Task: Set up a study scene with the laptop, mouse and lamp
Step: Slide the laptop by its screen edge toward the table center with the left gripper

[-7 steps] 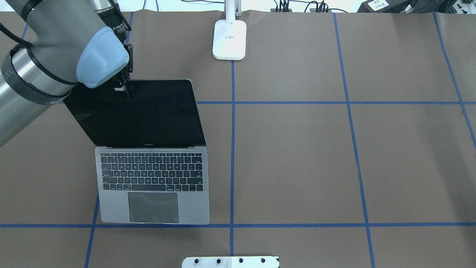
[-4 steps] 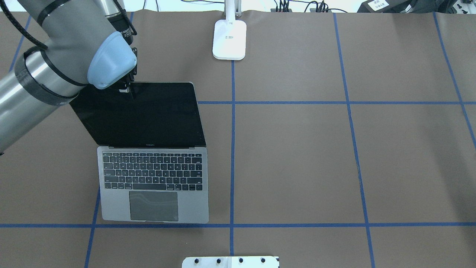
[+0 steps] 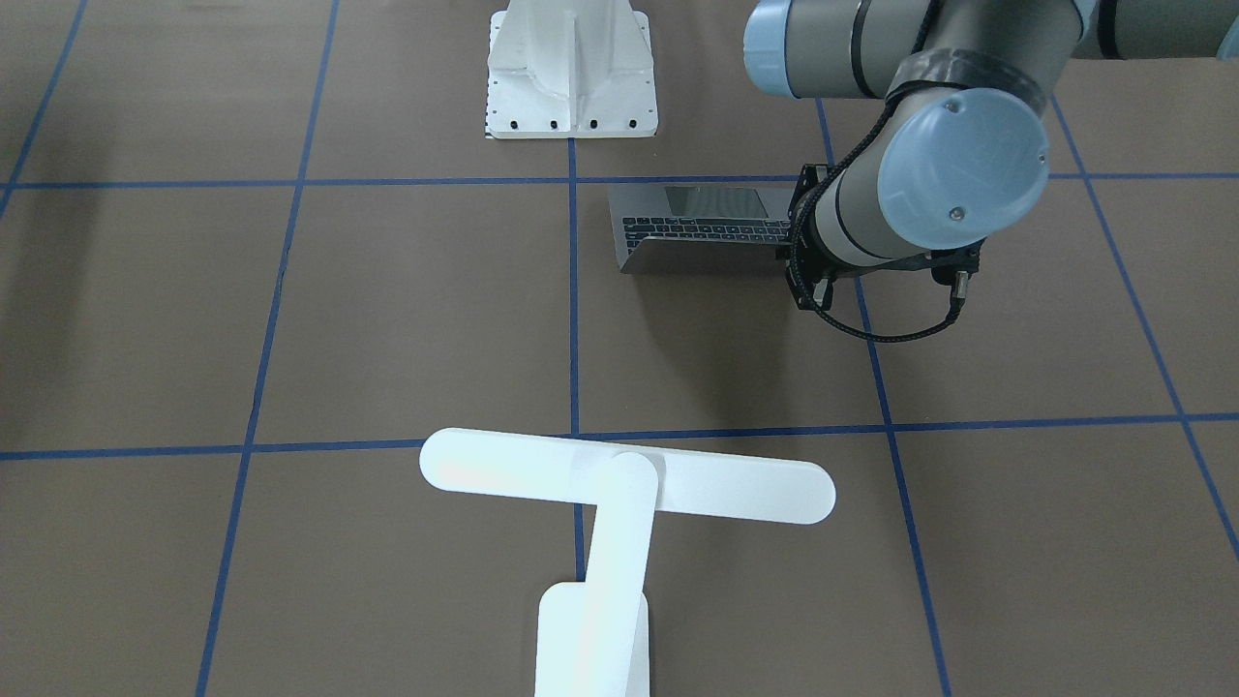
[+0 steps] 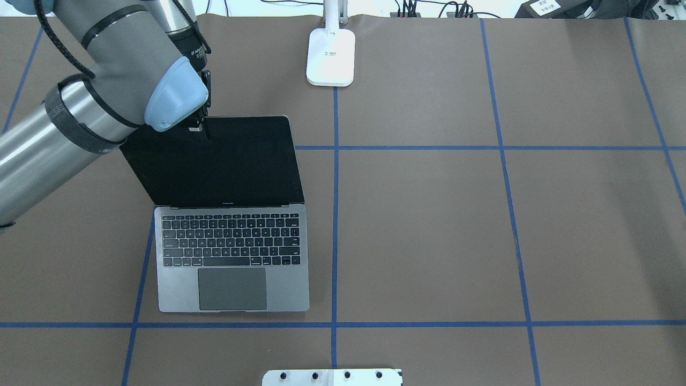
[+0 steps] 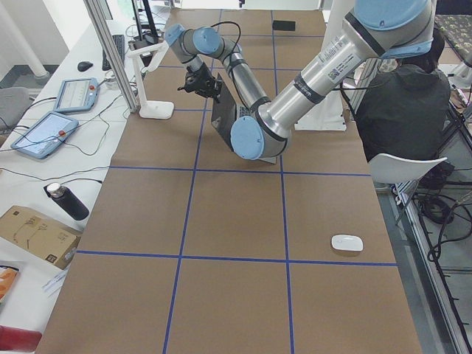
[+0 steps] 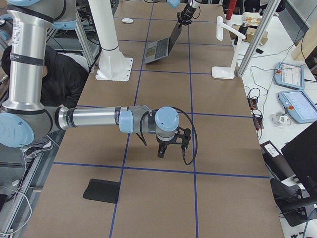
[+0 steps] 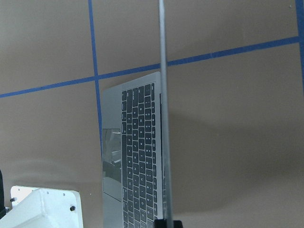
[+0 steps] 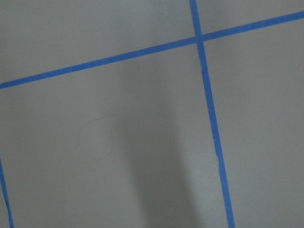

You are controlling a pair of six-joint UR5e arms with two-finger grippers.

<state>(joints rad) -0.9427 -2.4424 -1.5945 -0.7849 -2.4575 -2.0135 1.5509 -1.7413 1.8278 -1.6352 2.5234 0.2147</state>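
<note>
The grey laptop (image 4: 233, 257) stands open left of the table's middle line, keyboard facing the robot. My left gripper (image 4: 199, 127) is shut on the top edge of its dark screen (image 4: 214, 161). In the left wrist view the lid (image 7: 162, 118) shows edge-on as a thin line beside the keys. The white lamp (image 3: 627, 484) stands at the far edge, with its base (image 4: 330, 56) on the middle line. The white mouse (image 5: 346, 243) lies near the robot's side at the left end. My right gripper (image 6: 171, 148) hangs low over bare table on the right; it is open.
A white bolted pedestal (image 3: 571, 68) stands at the near edge. A flat black pad (image 6: 101, 191) lies at the right end. A person (image 5: 405, 96) sits behind the robot's base. Tablets and cables lie beyond the far edge.
My left gripper has moved to the right with the screen's edge in it, and the whole laptop has slid right and a little away from the robot.
</note>
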